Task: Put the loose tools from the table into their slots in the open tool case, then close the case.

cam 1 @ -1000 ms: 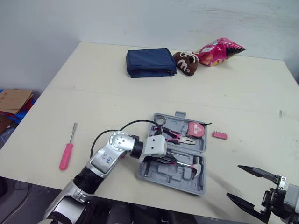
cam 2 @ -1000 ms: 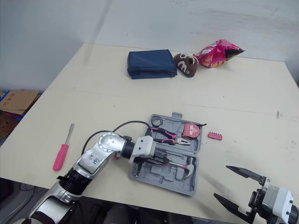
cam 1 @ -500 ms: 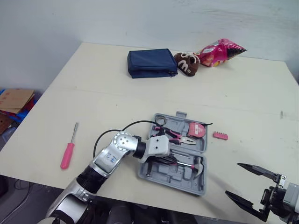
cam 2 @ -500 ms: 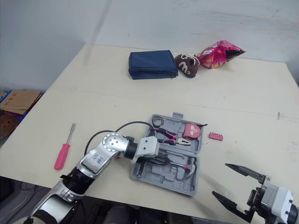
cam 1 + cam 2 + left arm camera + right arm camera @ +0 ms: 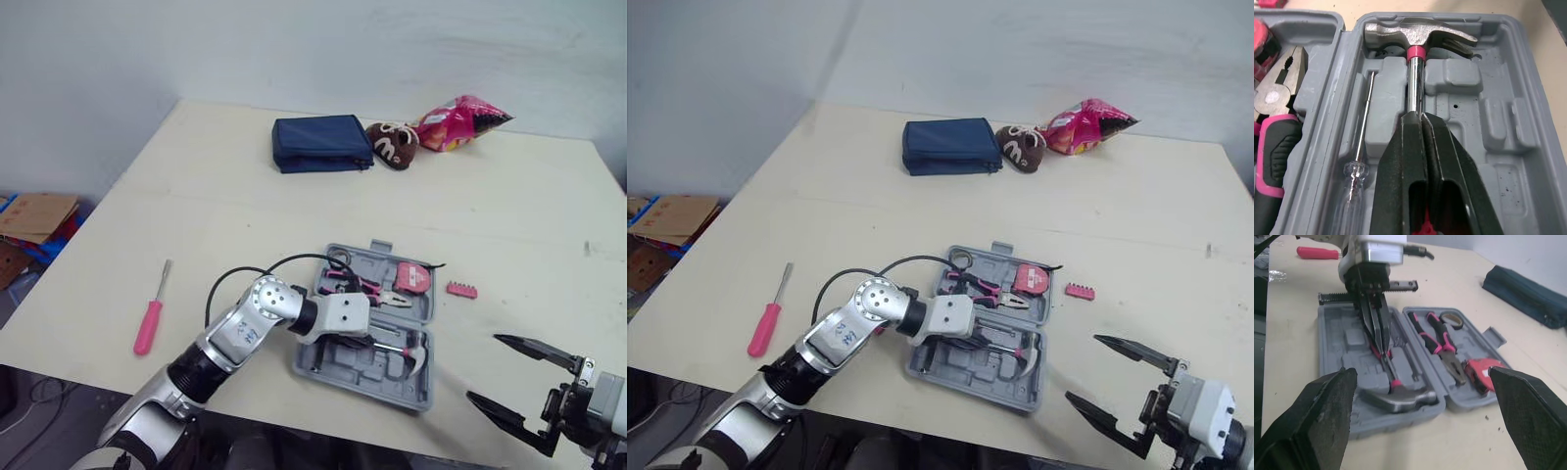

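Note:
The grey tool case (image 5: 423,399) lies open near the table's front edge. A hammer (image 5: 1418,38) sits in its slot, with a clear-handled screwdriver (image 5: 1357,168) beside it. The other half holds pink pliers (image 5: 377,291) and a pink tape measure (image 5: 413,277). My left gripper (image 5: 1418,116) is shut, its tips resting on the hammer's shaft. A pink bit holder (image 5: 460,289) lies loose just right of the case. A pink-handled screwdriver (image 5: 150,315) lies loose far to the left. My right gripper (image 5: 482,367) hangs open at the front right, apart from the case.
A blue pouch (image 5: 321,143), a brown plush (image 5: 392,139) and a pink snack bag (image 5: 460,120) lie along the table's back. A cardboard box (image 5: 34,211) sits on the floor to the left. The table's front edge runs just below the case.
The camera has shifted a little. My left gripper has slid slightly further right over the case along the hammer. The right gripper stays open in about the same place.

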Action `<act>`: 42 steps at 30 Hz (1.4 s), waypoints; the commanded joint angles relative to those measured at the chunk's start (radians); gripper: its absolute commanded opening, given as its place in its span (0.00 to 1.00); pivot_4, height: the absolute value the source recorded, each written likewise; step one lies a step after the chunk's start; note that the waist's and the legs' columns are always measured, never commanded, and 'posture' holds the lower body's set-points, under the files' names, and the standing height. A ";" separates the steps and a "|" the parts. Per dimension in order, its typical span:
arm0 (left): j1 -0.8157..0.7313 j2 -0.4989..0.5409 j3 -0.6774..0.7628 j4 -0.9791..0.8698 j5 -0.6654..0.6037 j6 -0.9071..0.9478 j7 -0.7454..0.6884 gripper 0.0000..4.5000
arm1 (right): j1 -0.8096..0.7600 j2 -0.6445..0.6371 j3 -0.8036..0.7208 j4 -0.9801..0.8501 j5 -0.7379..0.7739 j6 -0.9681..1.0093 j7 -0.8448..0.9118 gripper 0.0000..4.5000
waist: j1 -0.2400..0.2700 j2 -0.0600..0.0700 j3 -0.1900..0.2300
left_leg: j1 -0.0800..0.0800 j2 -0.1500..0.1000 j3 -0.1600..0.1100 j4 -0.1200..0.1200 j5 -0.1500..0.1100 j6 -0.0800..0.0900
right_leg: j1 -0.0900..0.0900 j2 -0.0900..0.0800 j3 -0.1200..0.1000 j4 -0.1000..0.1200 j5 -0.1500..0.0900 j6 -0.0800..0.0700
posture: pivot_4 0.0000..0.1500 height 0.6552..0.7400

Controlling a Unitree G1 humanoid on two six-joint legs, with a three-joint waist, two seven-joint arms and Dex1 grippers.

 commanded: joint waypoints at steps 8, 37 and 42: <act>0.055 0.029 -0.164 0.170 0.104 0.188 0.012 0.01 | -0.021 -0.018 -0.011 -0.088 0.013 0.075 -0.060 1.00 | -0.001 -0.003 -0.017 | 0.007 0.000 0.000 -0.004 0.000 0.000 | 0.008 0.000 0.000 -0.008 -0.007 -0.014 | 1.00 1.00; 0.179 0.445 0.857 0.433 -0.392 -0.504 -0.164 1.00 | -0.057 -0.100 -0.351 0.351 0.035 -0.059 0.136 1.00 | -0.005 0.007 0.011 | -0.010 -0.002 0.000 -0.009 -0.003 -0.003 | -0.019 0.002 0.001 -0.006 -0.003 0.004 | 1.00 1.00; 0.143 0.565 0.929 0.702 -0.358 -0.599 -0.160 1.00 | -0.056 -0.128 -0.437 0.562 0.014 -0.152 0.187 1.00 | -0.006 0.006 0.012 | -0.009 -0.002 0.003 -0.010 -0.005 -0.004 | -0.020 0.000 0.000 -0.006 -0.004 0.003 | 1.00 1.00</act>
